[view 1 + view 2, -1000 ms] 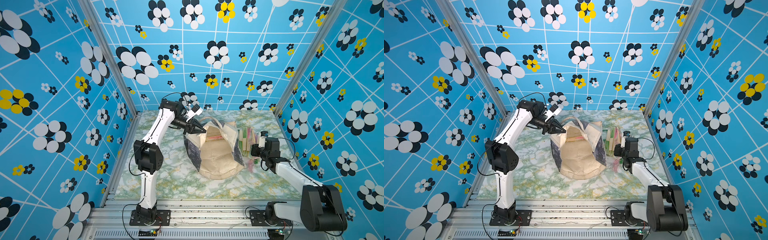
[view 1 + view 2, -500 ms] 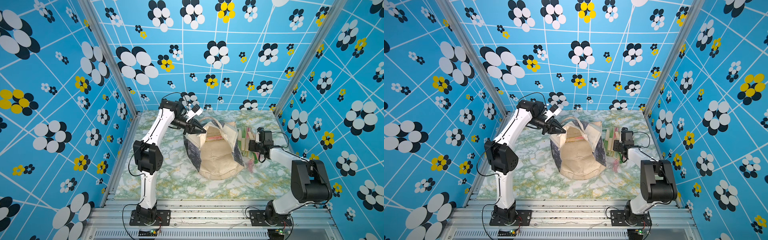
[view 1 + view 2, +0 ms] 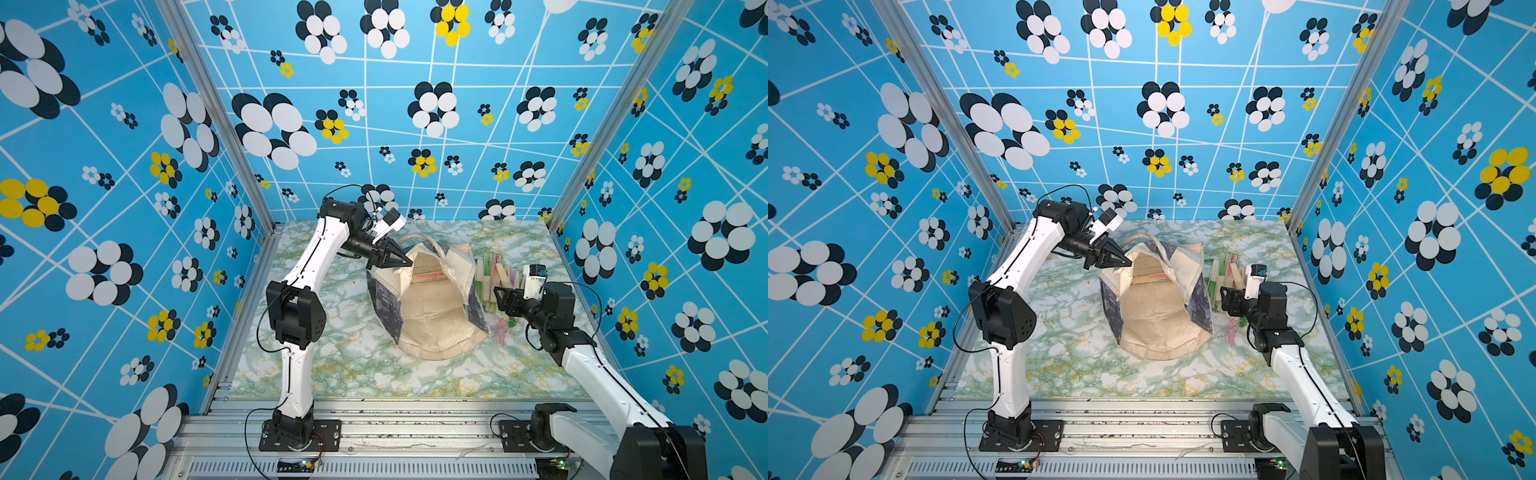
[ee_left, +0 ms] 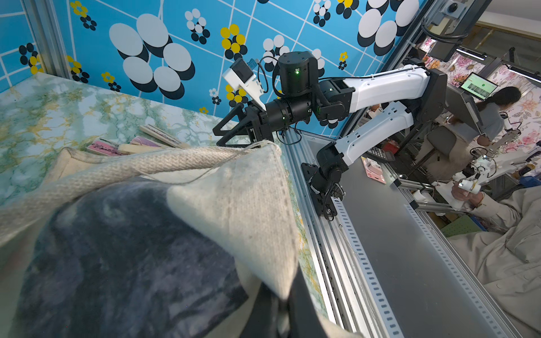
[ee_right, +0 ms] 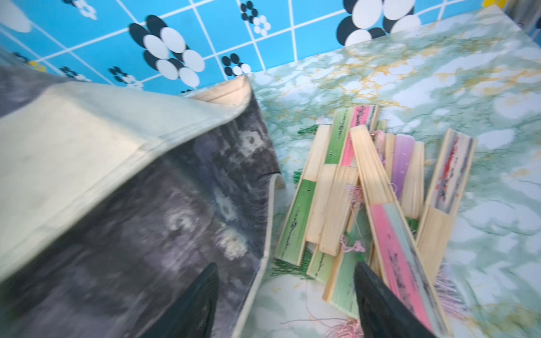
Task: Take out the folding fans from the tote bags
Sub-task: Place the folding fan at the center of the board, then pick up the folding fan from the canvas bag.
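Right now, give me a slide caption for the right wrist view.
Open right gripper by the tote bag and the folding fans piled on the marble table.

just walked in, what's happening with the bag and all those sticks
The left gripper is shut on the rim of the tote bag, holding its mouth up and open. The right gripper hangs open over the table beside a pile of folding fans lying next to the bag, gripping nothing. At least one fan with a pink edge shows inside the bag.
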You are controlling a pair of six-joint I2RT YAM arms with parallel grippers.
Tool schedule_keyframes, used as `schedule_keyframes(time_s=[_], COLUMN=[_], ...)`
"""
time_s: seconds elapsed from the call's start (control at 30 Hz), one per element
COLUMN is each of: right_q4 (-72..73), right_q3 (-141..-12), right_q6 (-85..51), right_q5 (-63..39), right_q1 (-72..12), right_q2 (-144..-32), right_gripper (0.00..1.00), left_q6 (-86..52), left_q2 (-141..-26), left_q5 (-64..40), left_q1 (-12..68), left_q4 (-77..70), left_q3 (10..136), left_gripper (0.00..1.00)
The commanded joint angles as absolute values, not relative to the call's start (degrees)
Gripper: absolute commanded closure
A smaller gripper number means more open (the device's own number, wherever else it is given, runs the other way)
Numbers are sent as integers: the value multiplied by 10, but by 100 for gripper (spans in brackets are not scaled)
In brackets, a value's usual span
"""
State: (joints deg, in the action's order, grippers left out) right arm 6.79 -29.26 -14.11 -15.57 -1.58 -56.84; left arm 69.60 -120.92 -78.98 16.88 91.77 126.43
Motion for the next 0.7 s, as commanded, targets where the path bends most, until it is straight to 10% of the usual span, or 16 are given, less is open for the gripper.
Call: schedule_keyframes(time_s=[0.0, 0.37, 0.67], right_q4=[142, 181, 119], right_q3=[-263, -249, -342], right_q6=[-186, -125, 6], right_q5=[-278, -160, -52], right_q1=[-28, -283, -435], right_q2=[-527, -408, -526], right_gripper=[19, 22, 23], left_q6=[699, 693, 686], left_q2=[-1185, -1194, -1201], left_q5=[-811, -810, -811], left_q1=[169, 169, 168], left_q4=[1032, 1033, 1033], left_q3=[1272, 1281, 1288], left_gripper=[100, 100, 100])
